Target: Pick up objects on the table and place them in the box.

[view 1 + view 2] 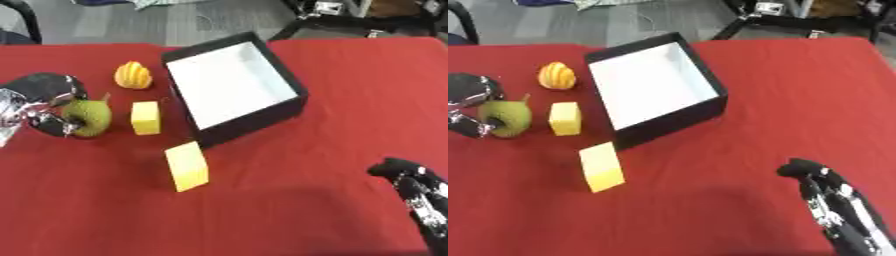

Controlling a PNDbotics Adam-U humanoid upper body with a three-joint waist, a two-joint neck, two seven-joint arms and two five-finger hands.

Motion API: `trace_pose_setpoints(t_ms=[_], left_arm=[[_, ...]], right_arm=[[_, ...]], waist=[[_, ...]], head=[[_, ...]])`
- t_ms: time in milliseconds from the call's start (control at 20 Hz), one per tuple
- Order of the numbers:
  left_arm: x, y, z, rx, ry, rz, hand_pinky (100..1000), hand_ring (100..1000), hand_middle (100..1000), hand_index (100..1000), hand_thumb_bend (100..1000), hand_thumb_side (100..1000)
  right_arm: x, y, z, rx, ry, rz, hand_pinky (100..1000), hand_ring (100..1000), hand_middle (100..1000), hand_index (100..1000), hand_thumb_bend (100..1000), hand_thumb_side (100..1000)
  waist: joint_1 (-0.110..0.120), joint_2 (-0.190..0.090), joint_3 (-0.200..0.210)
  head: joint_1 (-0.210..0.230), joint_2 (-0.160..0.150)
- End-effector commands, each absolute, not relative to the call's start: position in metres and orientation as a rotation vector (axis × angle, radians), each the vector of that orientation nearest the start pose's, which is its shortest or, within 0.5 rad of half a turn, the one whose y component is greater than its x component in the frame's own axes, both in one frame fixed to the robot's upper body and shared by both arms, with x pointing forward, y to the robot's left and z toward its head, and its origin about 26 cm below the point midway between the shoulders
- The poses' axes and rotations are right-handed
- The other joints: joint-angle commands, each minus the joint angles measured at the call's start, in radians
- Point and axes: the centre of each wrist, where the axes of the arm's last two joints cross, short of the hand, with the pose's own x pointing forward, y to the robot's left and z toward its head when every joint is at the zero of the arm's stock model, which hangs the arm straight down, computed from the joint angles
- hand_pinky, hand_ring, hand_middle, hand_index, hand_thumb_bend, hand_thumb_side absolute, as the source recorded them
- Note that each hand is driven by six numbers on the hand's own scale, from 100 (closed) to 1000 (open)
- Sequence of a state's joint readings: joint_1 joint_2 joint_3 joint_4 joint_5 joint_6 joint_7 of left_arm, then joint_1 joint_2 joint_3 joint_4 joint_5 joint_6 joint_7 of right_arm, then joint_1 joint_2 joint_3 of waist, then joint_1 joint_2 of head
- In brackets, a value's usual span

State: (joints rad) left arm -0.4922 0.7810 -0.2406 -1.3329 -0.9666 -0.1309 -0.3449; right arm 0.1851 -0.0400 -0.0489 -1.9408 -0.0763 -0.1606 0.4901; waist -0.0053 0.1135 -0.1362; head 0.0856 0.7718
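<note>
Reaching in from the left edge, the robot's left hand (39,107) sits on the red tablecloth (289,200) with its silver and black fingers curled round a green pear-shaped fruit (90,117), whose short brown stem points up and to the right. Just beyond the fruit, toward the far side of the table, a small orange ribbed croissant (133,75) stands by itself, apart from the hand. To the right of the green fruit lies a small yellow block (145,118), upright in the view and close to the near left wall of the box without touching it. A second, larger yellow block (187,166) lies nearer the robot, tilted slightly, just below the box's near corner. The black box (254,122) rests askew near the middle of the table, its open top showing a white floor with nothing visible inside; its corners point toward the far edge and toward the right. The right hand (833,200) shows in the lower right corner, well apart from every object, its dark fingers stretched toward the table's middle and grasping nothing; it looks relaxed rather than clenched. Beyond the table's far edge a grey floor (175,22) and some dark metal legs are visible.
</note>
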Motion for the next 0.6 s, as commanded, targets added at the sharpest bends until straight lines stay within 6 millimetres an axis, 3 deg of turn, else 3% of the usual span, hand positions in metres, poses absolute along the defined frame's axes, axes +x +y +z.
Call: trace_pose_setpoints(t_ms=[50, 200, 450, 500, 550, 600], left_arm=[[0.379, 0.379, 0.174, 1.213, -1.153, -1.626, 742, 601, 585, 482, 100, 107], [0.376, 0.376, 0.191, 1.244, -1.228, -1.585, 744, 595, 584, 482, 100, 109], [0.371, 0.358, 0.236, 1.296, -1.393, -1.575, 746, 585, 580, 486, 100, 100], [0.370, 0.352, 0.246, 1.305, -1.431, -1.578, 746, 584, 579, 488, 100, 201], [0.369, 0.344, 0.257, 1.318, -1.475, -1.586, 746, 584, 580, 490, 100, 191], [0.370, 0.336, 0.266, 1.326, -1.513, -1.596, 746, 583, 579, 490, 100, 100]], right_arm=[[0.225, -0.274, 0.049, 0.247, -1.908, 0.408, 1000, 803, 712, 808, 100, 527], [0.225, -0.274, 0.049, 0.247, -1.908, 0.408, 1000, 803, 712, 808, 100, 527], [0.225, -0.273, 0.048, 0.250, -1.903, 0.410, 1000, 803, 712, 808, 100, 526], [0.225, -0.273, 0.048, 0.251, -1.902, 0.410, 1000, 803, 712, 808, 100, 525], [0.225, -0.273, 0.048, 0.252, -1.900, 0.411, 1000, 803, 712, 808, 100, 522], [0.225, -0.273, 0.047, 0.254, -1.899, 0.413, 1000, 803, 712, 808, 100, 526]], waist=[[0.010, -0.029, 0.001], [0.010, -0.030, 0.000], [0.009, -0.033, -0.002], [0.009, -0.034, -0.002], [0.008, -0.035, -0.002], [0.008, -0.036, -0.002]], head=[[-0.002, -0.002], [-0.004, -0.002], [0.001, -0.002], [0.002, -0.002], [0.004, -0.002], [0.005, -0.002]])
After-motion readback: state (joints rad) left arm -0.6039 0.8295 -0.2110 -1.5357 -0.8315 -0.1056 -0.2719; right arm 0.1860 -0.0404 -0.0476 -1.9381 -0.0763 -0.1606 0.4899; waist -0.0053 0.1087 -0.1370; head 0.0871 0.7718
